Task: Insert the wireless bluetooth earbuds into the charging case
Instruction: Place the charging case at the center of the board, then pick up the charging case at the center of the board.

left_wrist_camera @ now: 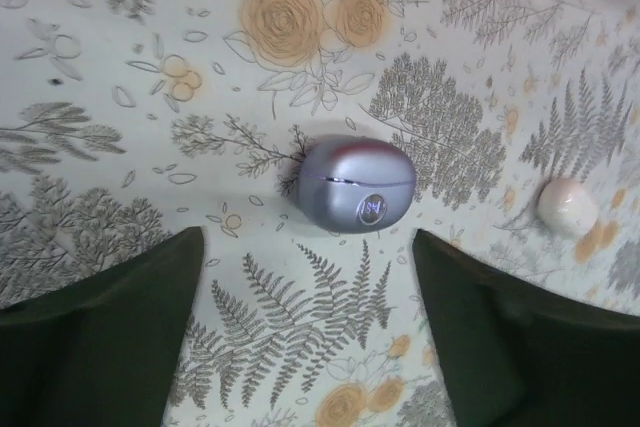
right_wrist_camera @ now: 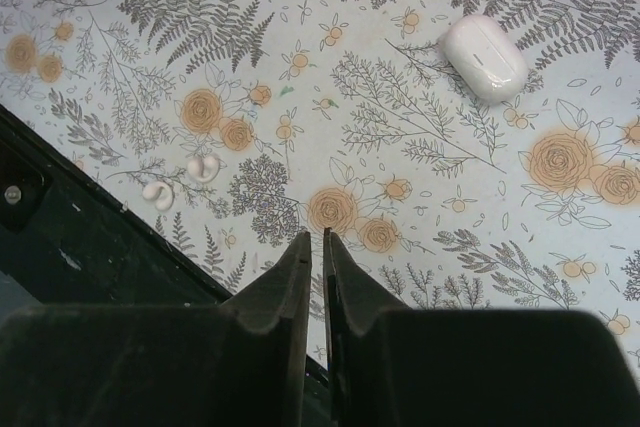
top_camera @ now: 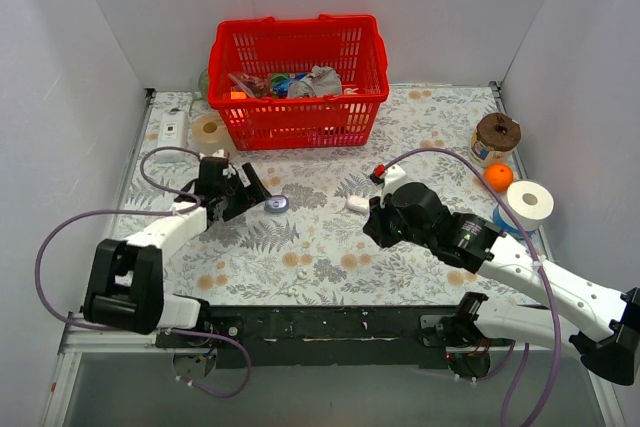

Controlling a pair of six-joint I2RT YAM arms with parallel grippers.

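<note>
White walls stand on three sides of a table with a fern-and-flower cloth (top_camera: 330, 247). A red basket (top_camera: 298, 82) sits at the back.

The charging case (top_camera: 278, 204) lies on the cloth on the near side of the basket, a little apart from it and below its middle. From the top view it is only a small blue-grey blob. The left wrist view shows much more: the case (left_wrist_camera: 357, 184) is shut, with a thin seam line and a small round mark on the side facing the camera. Its long side runs left to right, the same way as the front of the basket.

The left gripper (top_camera: 248, 192) is wide open and holds nothing. The case lies just past its dark fingers (left_wrist_camera: 110, 337), in line with the gap and not touching them.

A white pill-shaped capsule (top_camera: 357, 203) lies near the case, below the basket's right end.

The right gripper (right_wrist_camera: 319, 243) is almost closed, with only a thin slit, and it holds nothing. Its wrist view shows two small white bits (right_wrist_camera: 180, 180), far from the basket and close to the table's black front edge (right_wrist_camera: 90, 237).

Bare cloth lies all around the case.
</note>
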